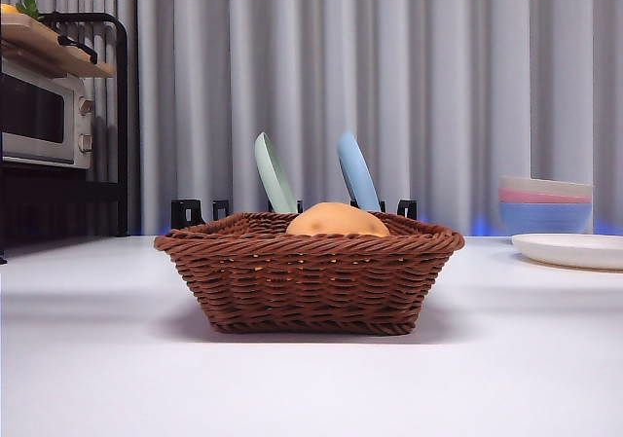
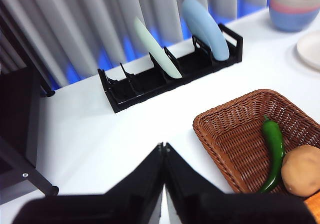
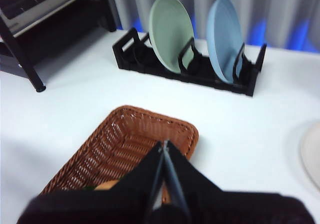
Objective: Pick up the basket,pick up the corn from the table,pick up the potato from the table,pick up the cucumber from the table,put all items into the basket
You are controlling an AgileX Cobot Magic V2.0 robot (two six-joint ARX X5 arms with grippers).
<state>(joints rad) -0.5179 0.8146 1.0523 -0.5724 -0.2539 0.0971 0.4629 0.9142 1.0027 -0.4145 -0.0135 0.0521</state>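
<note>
The basket (image 1: 309, 281) rests on the white surface (image 1: 97, 359), centred in the front view, with the potato (image 1: 337, 220) rising above its braided rim. In the left wrist view the cucumber (image 2: 273, 151) lies inside the basket touching the potato, beyond and to one side of the left gripper (image 2: 163, 151), whose fingers are pressed together and empty, over bare surface just beside the basket's corner. An orange sliver at that view's lower corner is probably the corn (image 2: 314, 204); this cannot be confirmed. The right gripper (image 3: 163, 149) also has its fingers together and empty, held high on the near side of the basket. Risk: a forward and downward move of the right arm could strike the woven rim or the contents, tipping or shifting the basket. A plate rack (image 3: 192, 67) stands well beyond both grippers.
</note>
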